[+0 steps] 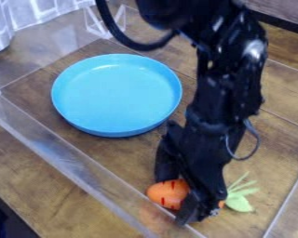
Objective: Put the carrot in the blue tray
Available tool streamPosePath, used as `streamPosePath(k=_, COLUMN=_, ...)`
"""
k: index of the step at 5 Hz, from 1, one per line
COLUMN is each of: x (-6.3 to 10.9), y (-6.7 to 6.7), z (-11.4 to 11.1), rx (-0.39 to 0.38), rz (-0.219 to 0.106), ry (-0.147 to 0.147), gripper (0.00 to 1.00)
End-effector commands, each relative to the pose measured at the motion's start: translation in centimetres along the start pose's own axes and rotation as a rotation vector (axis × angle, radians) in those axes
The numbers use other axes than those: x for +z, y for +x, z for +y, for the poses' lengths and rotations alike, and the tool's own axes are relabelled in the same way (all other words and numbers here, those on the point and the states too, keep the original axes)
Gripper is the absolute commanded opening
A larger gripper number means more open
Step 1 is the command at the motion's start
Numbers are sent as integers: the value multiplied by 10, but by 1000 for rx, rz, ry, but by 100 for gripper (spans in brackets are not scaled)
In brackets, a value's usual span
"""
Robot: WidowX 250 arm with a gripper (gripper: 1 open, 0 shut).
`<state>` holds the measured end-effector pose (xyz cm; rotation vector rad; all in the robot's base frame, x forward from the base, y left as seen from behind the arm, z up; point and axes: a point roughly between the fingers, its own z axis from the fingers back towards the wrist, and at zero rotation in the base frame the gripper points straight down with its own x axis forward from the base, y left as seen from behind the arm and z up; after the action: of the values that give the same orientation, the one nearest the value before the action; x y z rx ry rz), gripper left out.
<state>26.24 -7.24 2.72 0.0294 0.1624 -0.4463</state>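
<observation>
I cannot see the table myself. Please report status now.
Gripper open, down over the carrot. Carrot on table, not lifted. Blue tray empty, nothing blocking it.

The surface (40, 177) presents as dark brown wood with visible grain, overlaid by a clear glossy sheet or low transparent wall that throws bright streaks of reflection along its edges. The blue tray (108, 93) looks like smooth moulded plastic with a soft sheen, uniform in colour, while the carrot (168, 193) shows a smooth, slightly shiny orange plastic skin with dark red stripes and a paler green leaf top of similar finish. The gripper (193, 198) and arm above it appear matt black, hard-surfaced, with little reflection; finer texture is lost to blur.
</observation>
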Motion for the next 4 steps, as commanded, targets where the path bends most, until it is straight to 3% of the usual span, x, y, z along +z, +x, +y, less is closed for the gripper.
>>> streamPosePath(k=1, x=3, y=10, z=-1, rx=-19, rz=-34, ry=10, gripper=100)
streamPosePath(k=2, x=2, y=15, z=2, rx=-15, rz=-31, ry=11, gripper=0)
streamPosePath(k=4, x=3, y=19, z=10, rx=-7, rz=-20, ry=12, gripper=0)
